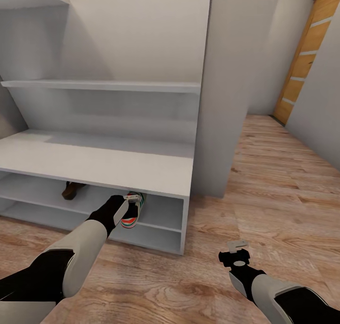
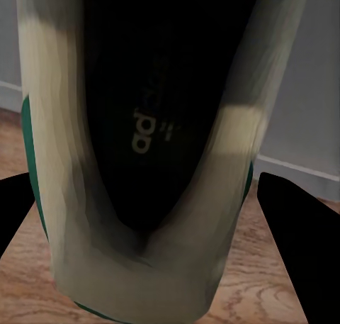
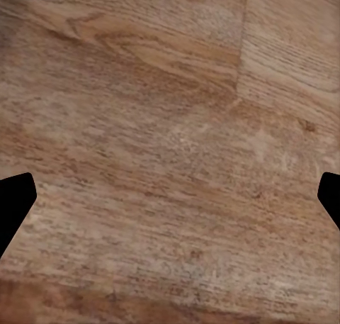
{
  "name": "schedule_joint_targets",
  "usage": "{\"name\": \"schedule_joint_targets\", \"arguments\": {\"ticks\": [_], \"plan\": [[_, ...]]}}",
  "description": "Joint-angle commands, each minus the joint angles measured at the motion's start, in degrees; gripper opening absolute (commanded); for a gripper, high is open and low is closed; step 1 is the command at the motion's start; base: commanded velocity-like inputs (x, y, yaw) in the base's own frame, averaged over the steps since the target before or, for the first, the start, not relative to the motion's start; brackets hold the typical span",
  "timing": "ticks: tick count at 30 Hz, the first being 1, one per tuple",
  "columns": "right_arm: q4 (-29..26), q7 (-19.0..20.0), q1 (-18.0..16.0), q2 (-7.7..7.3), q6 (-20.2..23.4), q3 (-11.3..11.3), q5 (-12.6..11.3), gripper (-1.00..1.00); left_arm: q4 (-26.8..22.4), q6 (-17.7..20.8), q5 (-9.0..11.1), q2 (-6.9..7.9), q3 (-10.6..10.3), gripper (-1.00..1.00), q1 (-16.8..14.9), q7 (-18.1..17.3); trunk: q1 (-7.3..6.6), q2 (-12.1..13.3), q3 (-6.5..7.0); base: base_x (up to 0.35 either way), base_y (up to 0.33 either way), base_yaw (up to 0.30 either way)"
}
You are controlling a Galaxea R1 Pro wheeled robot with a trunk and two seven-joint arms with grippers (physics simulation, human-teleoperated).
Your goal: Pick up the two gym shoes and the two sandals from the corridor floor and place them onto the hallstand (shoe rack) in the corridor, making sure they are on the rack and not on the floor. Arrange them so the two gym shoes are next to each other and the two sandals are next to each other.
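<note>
My left gripper (image 1: 133, 199) reaches to the mouth of the upper open compartment of the hallstand (image 1: 99, 166), at about seven o'clock in the head view, and it pinches a gym shoe (image 1: 131, 214) that hangs with its toe down across the front edge of the middle shelf. In the left wrist view the gym shoe (image 2: 142, 161) sits close between my two dark fingers (image 2: 301, 249), its dark insole and pale collar facing the camera, a green stripe at each side. Deeper in the same compartment, toward nine o'clock from the shoe, a brown sandal (image 1: 72, 190) lies on the shelf. My right gripper (image 1: 237, 252) hovers over the corridor floor (image 1: 278, 196) at about five o'clock, well apart from the rack; its fingers (image 3: 14, 207) stand spread, with bare wood planks between them.
</note>
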Motion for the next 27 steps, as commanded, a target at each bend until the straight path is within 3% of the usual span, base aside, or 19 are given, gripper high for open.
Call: {"name": "schedule_joint_targets", "arguments": {"ticks": [1,14,27], "plan": [[0.2,-0.1,-0.1,0.03,-0.4,0.4,-0.4,1.00,-0.1,0.2,0.6,-0.04,0.2,-1.00,0.0,0.4,-0.01,0.0,-0.05,0.002,0.000,0.000],[0.2,-0.1,-0.1,0.03,-0.4,0.4,-0.4,1.00,1.4,-3.5,0.6,-0.04,0.2,-1.00,0.0,0.4,-0.01,0.0,-0.05,0.000,0.000,0.000],[0.2,-0.1,-0.1,0.03,-0.4,0.4,-0.4,1.00,2.8,-4.0,0.5,-0.01,0.2,-1.00,0.0,0.4,-0.01,0.0,-0.05,0.000,0.000,0.000]]}}
